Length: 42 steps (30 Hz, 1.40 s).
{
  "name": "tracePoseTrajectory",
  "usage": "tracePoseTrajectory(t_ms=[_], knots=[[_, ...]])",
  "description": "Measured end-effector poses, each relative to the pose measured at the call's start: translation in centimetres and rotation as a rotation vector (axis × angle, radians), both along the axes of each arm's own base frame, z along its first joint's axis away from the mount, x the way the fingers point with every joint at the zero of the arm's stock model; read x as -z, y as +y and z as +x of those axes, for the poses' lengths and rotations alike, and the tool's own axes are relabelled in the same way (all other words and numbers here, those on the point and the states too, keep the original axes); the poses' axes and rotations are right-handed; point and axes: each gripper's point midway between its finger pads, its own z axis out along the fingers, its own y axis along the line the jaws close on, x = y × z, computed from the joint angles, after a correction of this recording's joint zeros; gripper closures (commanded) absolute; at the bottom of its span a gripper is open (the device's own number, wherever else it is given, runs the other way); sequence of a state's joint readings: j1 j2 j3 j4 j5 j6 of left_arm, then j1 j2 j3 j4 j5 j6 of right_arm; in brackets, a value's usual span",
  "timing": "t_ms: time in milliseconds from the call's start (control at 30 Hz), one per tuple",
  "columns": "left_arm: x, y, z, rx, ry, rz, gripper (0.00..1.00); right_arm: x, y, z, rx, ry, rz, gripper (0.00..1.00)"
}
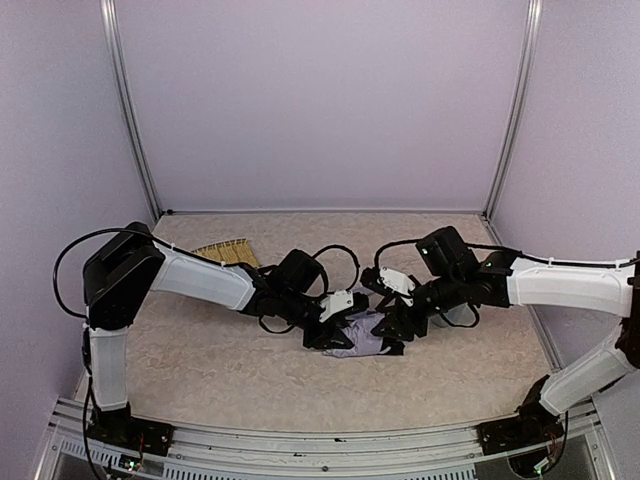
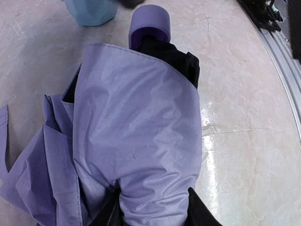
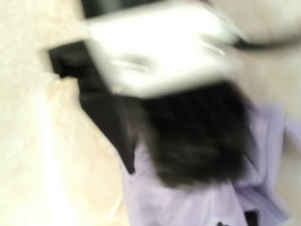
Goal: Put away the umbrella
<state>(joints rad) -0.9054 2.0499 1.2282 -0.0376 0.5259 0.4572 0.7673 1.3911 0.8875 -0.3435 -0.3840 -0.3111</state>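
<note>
The umbrella [image 1: 362, 337] lies collapsed on the table between my two grippers, a bundle of pale lavender fabric. In the left wrist view the fabric [image 2: 136, 132] fills the frame, with black lining and the lavender handle knob [image 2: 149, 21] at its far end. My left gripper [image 2: 153, 213] is shut on the gathered fabric, one black finger on each side. In the top view it [image 1: 326, 337] sits at the umbrella's left edge. My right gripper [image 1: 393, 330] is at the umbrella's right edge. The right wrist view is blurred, showing lavender fabric [image 3: 188, 197] under a dark shape; its jaws cannot be made out.
A woven straw fan-shaped tray [image 1: 228, 253] lies at the back left behind my left arm. A light blue cup [image 2: 91, 9] stands just beyond the handle knob. The metal rail at the table's near edge [image 2: 282, 61] runs along the right of the left wrist view.
</note>
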Motion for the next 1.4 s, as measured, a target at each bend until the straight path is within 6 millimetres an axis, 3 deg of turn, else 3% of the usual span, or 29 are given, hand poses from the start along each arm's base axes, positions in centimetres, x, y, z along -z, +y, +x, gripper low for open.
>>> tracePoseTrajectory(t_ms=[100,200,267,533,667,733,833,933,1100,1300,1400], knots=[[0.0,-0.1,0.3,0.006,0.064,0.001,0.81,-0.7,0.9,-1.6,-0.049,-0.154,0.008,0.35],[0.0,0.0,0.4,0.018,0.122,0.005,0.81,0.7,1.6,-3.6,-0.124,-0.288,-0.047,0.30],[0.2,0.1,0.4,0.025,0.156,0.013,0.82,2.0,1.7,-3.9,-0.149,-0.362,-0.112,0.25],[0.4,0.2,0.3,0.040,0.205,0.044,0.83,7.4,0.8,0.3,-0.098,-0.520,-0.393,0.24],[0.5,0.4,0.0,0.047,0.216,0.052,0.84,8.7,0.8,1.4,-0.087,-0.551,-0.456,0.28],[0.5,0.5,-0.1,0.057,0.220,0.054,0.84,9.3,0.7,1.7,-0.084,-0.556,-0.480,0.36],[0.4,0.6,-0.2,0.068,0.216,0.056,0.81,9.5,0.7,1.9,-0.076,-0.562,-0.491,0.61],[0.5,0.8,-0.4,0.084,0.212,0.062,0.59,9.6,1.0,1.8,-0.080,-0.558,-0.492,0.74],[0.0,1.7,-0.9,0.079,0.197,0.044,0.36,9.5,1.9,1.0,-0.115,-0.506,-0.457,0.82],[-0.7,5.4,-2.5,-0.012,0.143,0.002,0.32,9.2,3.3,-0.9,-0.181,-0.367,-0.391,0.86],[-1.9,7.6,-2.3,-0.094,0.070,-0.057,0.33,9.5,3.6,-1.4,-0.186,-0.269,-0.385,0.86]])
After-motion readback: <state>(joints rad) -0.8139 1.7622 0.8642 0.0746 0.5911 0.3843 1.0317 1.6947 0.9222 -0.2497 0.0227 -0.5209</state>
